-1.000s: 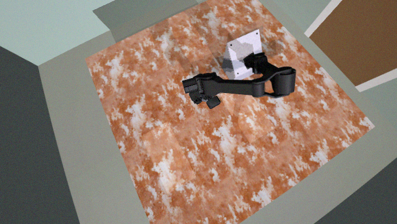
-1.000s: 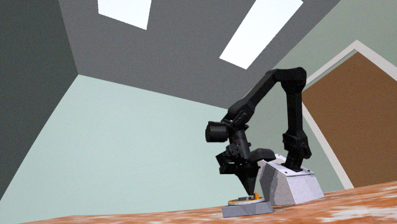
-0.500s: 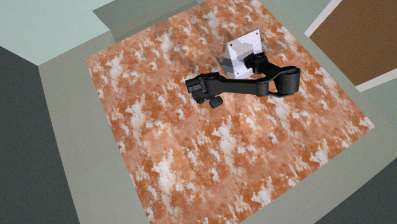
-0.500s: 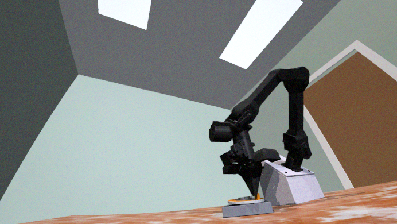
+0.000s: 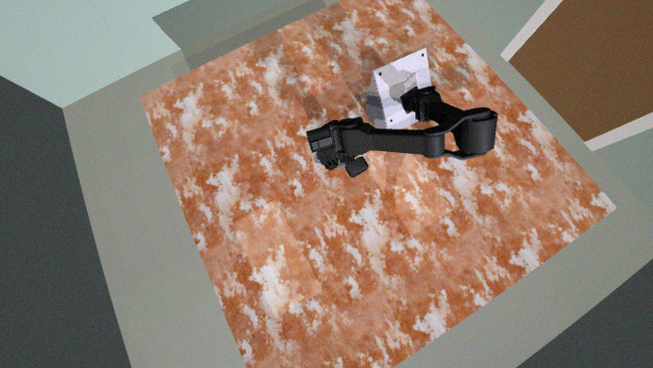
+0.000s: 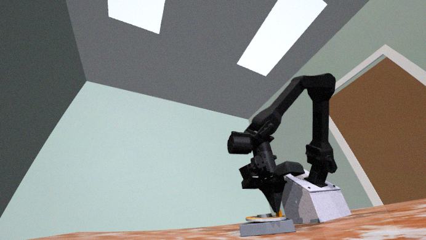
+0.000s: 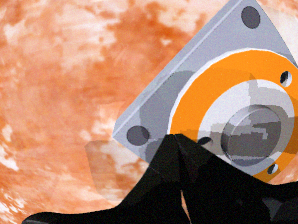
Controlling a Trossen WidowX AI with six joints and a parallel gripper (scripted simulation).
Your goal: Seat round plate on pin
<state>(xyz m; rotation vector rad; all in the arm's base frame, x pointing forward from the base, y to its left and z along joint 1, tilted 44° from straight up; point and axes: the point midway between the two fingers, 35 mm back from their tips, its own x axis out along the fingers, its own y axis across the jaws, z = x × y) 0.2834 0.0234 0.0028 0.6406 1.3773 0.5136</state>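
jaws (image 6: pixel 276 208): pressed together to a single point, nothing between them; I'm using them as a poker, not a pincher.
jaws position: tip down at the plate's rim, right beside the orange tab (image 6: pixel 280 213); can't tell from the exterior view whether I'm touching the tab or only just next to it.
plate (image 7: pixel 200 96): round, orange ring with a pale inner zone, sitting on the grey post (image 7: pixel 253 137) at its centre. In the exterior view it looks slightly off level above the base, so I judge it's not seated.
base (image 7: pixel 220 32): grey square block on the tabletop (image 5: pixel 330 264), toward the far edge, near my white mount (image 5: pixel 401 90). My arm hides it in the top view.
pin: not visible in any view; likely under the plate.
holes: small dark holes show in the plate at (image 7: pixel 285 78) and (image 7: pixel 273 169); which one is the tab's hole I can't tell, my fingers cover that side.
step in hand: lining up on the tab to spin the plate about the post.
next move: sideways push on the tab, tangent to the rim, light downward load, until the hole meets the pin and the plate drops.
after that: lift off so nothing of me touches it.
risk: tip slipping over the tab.
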